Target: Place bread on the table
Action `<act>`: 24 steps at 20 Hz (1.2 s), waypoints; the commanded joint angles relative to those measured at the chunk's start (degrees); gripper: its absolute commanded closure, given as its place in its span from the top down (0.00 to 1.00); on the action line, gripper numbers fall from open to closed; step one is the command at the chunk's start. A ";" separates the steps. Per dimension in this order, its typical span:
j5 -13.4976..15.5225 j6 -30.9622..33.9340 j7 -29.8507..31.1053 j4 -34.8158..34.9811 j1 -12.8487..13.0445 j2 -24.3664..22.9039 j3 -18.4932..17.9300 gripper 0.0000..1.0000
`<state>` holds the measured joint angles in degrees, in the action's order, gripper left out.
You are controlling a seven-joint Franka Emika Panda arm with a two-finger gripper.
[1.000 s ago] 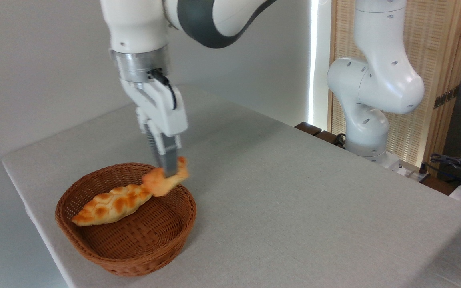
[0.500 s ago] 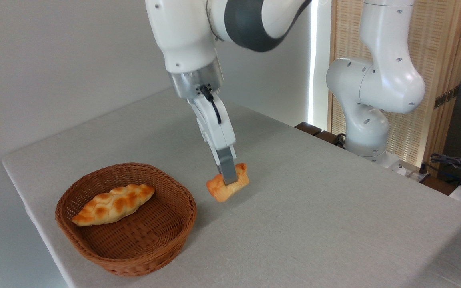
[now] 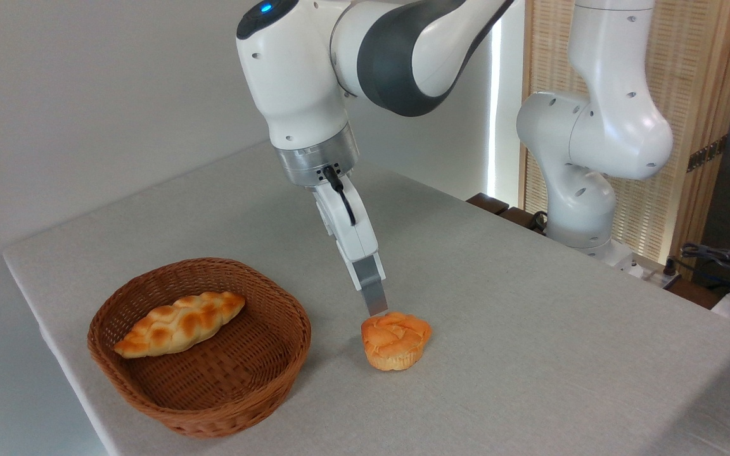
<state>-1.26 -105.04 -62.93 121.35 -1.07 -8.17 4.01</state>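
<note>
The small round orange-golden bun sits upright on the grey-beige cloth table, the two-finger gripper just above it.

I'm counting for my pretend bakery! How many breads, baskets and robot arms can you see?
Breads: 2, the round bun on the table and the braided loaf
Baskets: 1, the wicker basket
Robot arms: 1, the robot arm
Total: 4

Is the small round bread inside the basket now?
No, the bread sits upright on the table, to the right of the basket, which holds only the braided loaf.
</note>
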 commanded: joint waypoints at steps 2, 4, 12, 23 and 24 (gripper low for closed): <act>0.29 -0.52 -0.53 -2.16 0.11 -1.15 -0.49 1.00; 1.86 0.79 2.79 -7.33 -0.07 -0.97 -0.49 1.00; 8.64 1.59 19.41 -22.74 -0.16 2.63 -1.28 1.00; 9.79 10.03 20.92 -28.37 0.28 6.15 -2.69 1.00; 8.48 10.11 20.40 -28.37 0.37 6.15 -2.60 1.00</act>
<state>8.98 -97.03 -41.79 95.01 -1.26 -3.03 1.73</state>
